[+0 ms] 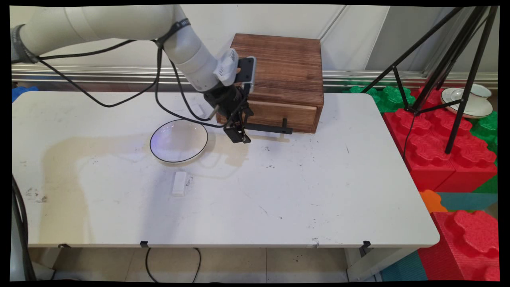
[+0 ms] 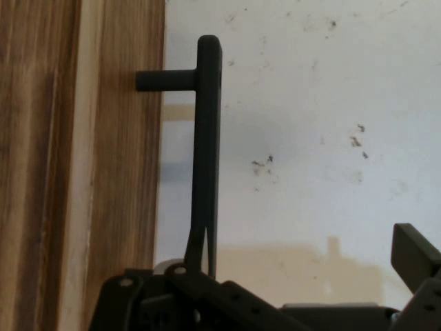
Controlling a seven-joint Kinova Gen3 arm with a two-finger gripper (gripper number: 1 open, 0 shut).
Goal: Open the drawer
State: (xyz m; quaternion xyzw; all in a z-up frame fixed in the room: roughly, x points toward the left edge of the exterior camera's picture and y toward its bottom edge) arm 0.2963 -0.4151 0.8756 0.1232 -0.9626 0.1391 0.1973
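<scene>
A brown wooden box (image 1: 285,67) stands at the back of the white table (image 1: 318,191), with a drawer (image 1: 279,115) in its front. A black bar handle (image 1: 267,128) sticks out from the drawer on posts. My gripper (image 1: 238,134) hangs at the left end of that handle, well above the table. In the hand view the handle (image 2: 209,138) runs straight up from the left finger (image 2: 198,248), next to the wooden drawer front (image 2: 103,172). The right finger (image 2: 413,255) stands far off to the side. The gripper (image 2: 306,241) is open and holds nothing.
A white plate with a dark rim (image 1: 179,140) lies just left of the gripper. A small white block (image 1: 179,183) lies nearer the front, and another small white piece (image 1: 198,108) behind the plate. A black tripod (image 1: 458,79) and red and green foam blocks (image 1: 446,151) stand right of the table.
</scene>
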